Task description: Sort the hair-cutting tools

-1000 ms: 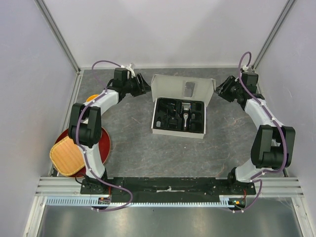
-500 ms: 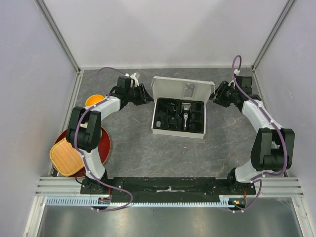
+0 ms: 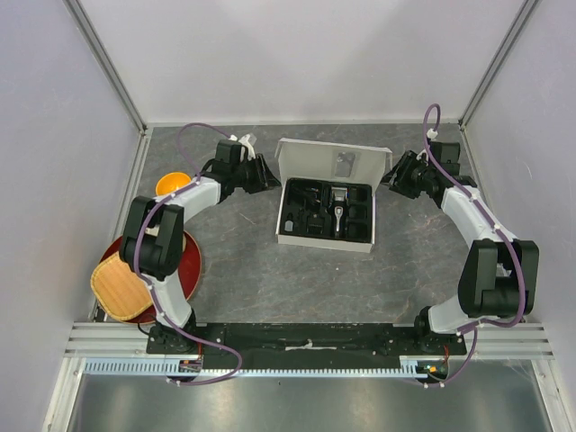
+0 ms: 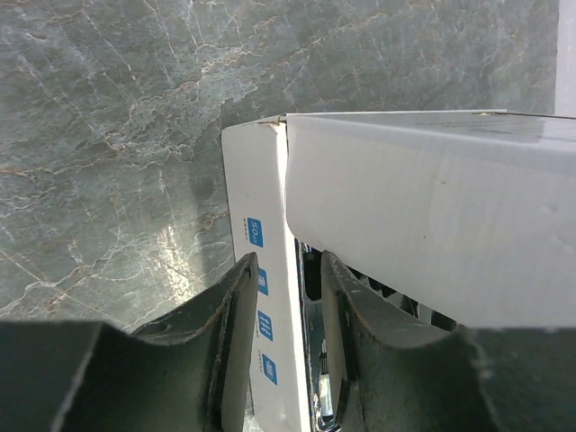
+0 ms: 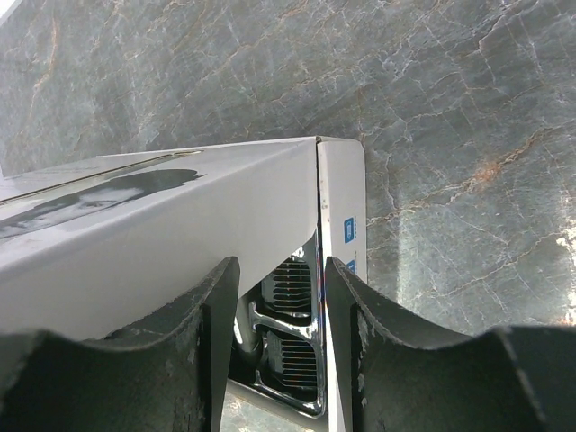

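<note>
The white cardboard box (image 3: 297, 238) stands mid-table with its lid (image 3: 335, 162) raised at the back. Its black tray holds the black-and-silver hair clipper (image 3: 337, 207) and dark blocky items (image 3: 306, 211) that are hard to tell apart. My left gripper (image 3: 267, 175) is open at the box's back left corner; in the left wrist view (image 4: 288, 261) the box's side wall (image 4: 261, 270) shows between the fingers. My right gripper (image 3: 389, 175) is open at the back right corner; in the right wrist view (image 5: 281, 265) ribbed black guard combs (image 5: 292, 360) show in the gap. The cable, brush and bottle are not discernible.
An orange bowl (image 3: 171, 183) sits at the left edge behind the left arm. A red round tray (image 3: 187, 265) with a woven mat (image 3: 124, 286) lies at the near left. Grey walls close in the table on three sides.
Both grippers have moved inward toward the box's back corners over the last second. The box and its contents have not moved.
</note>
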